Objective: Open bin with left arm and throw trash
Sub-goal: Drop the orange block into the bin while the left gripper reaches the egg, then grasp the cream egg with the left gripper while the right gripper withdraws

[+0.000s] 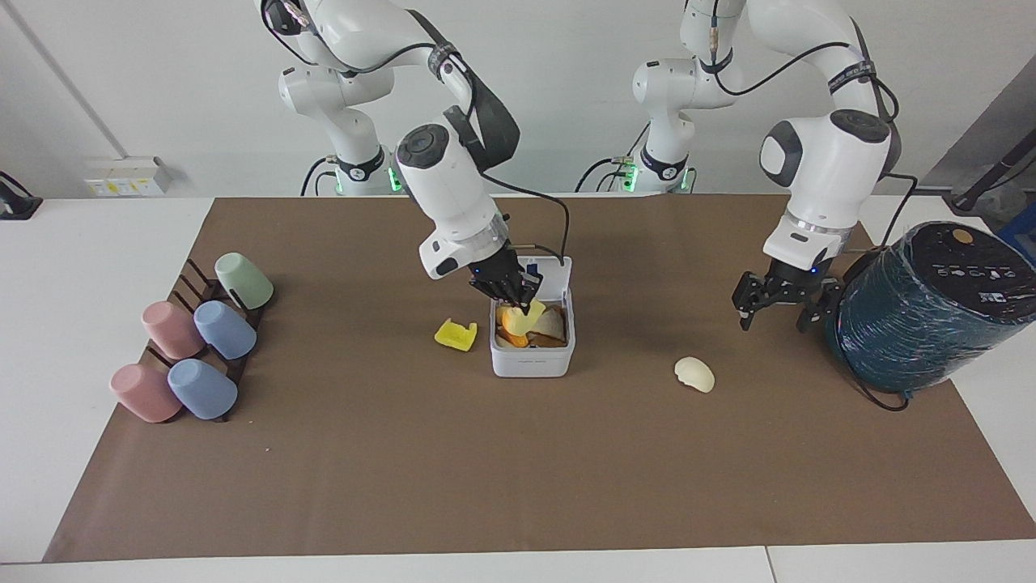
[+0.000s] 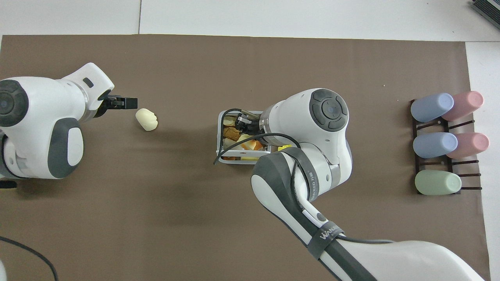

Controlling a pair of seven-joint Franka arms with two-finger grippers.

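Right claw (image 1: 518, 301) lets go of the yellow-orange block (image 1: 524, 317) just over the open bin (image 1: 532, 363); left claw (image 1: 779, 306) hangs spread.

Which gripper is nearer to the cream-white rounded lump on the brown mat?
Left. The left gripper hangs beside the cream-white rounded lump; the right gripper is over the small white square bin.

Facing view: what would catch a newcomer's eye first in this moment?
The right gripper hangs over the open bin at mid-table, its jaws opening to let go of the yellow-orange block above the food scraps inside. The bright yellow notched piece lies beside the bin toward the right arm's end. The left gripper hangs beside the big teal cylinder, with the cream lump on the mat farther from the robots than that cylinder's base.
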